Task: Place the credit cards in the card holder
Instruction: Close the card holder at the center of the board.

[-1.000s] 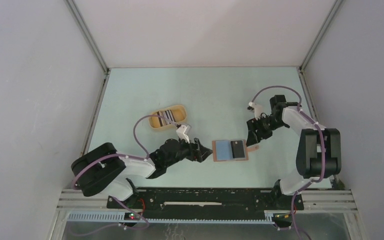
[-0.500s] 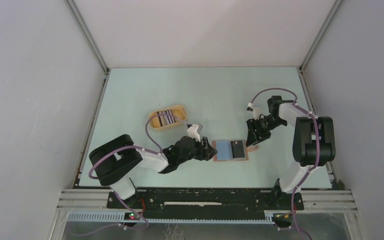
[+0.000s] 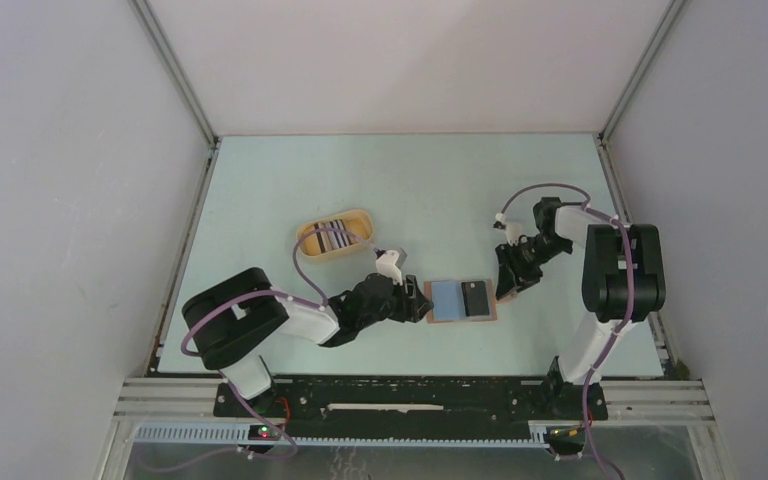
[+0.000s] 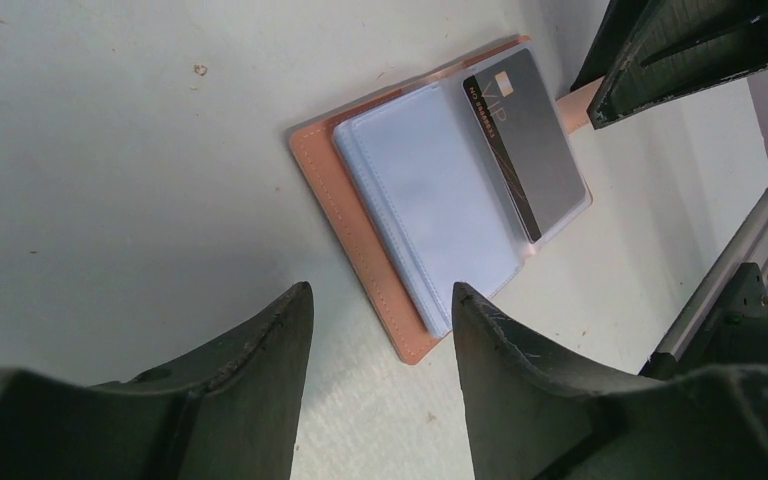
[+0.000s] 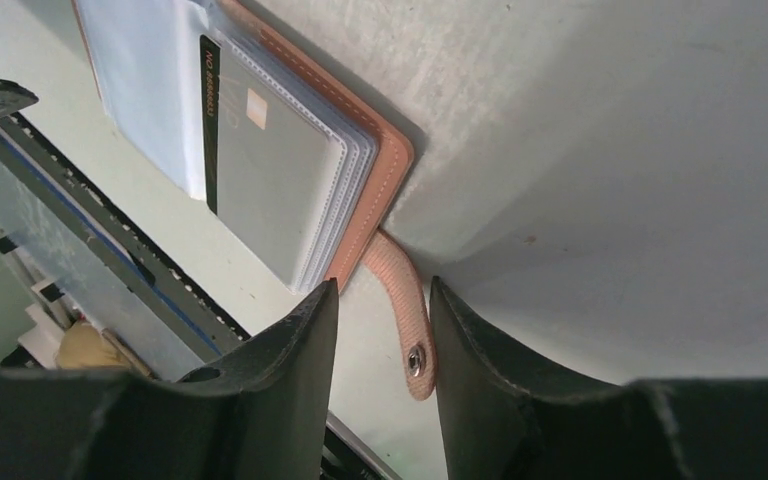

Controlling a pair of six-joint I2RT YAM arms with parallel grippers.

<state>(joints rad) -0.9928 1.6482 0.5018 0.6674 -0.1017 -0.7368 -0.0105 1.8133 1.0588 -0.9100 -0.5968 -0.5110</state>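
Observation:
The card holder (image 3: 460,299) lies open on the table, reddish-brown with blue-grey sleeves. A dark grey card (image 3: 476,298) sits in its right half; it also shows in the left wrist view (image 4: 525,140) and the right wrist view (image 5: 275,185). More credit cards (image 3: 334,236) lie in the yellow oval tray (image 3: 308,242). My left gripper (image 3: 422,303) is open and empty at the holder's left edge (image 4: 360,230). My right gripper (image 3: 506,290) is open at the holder's right edge, its fingers either side of the snap tab (image 5: 405,315), not closed on it.
The yellow tray stands behind and left of the holder. The metal rail (image 3: 410,395) runs along the near table edge. Grey walls enclose the table on three sides.
My left gripper has moved right up to the holder's left edge. My right gripper has come down and nearer to the holder's tab. The holder has not moved.

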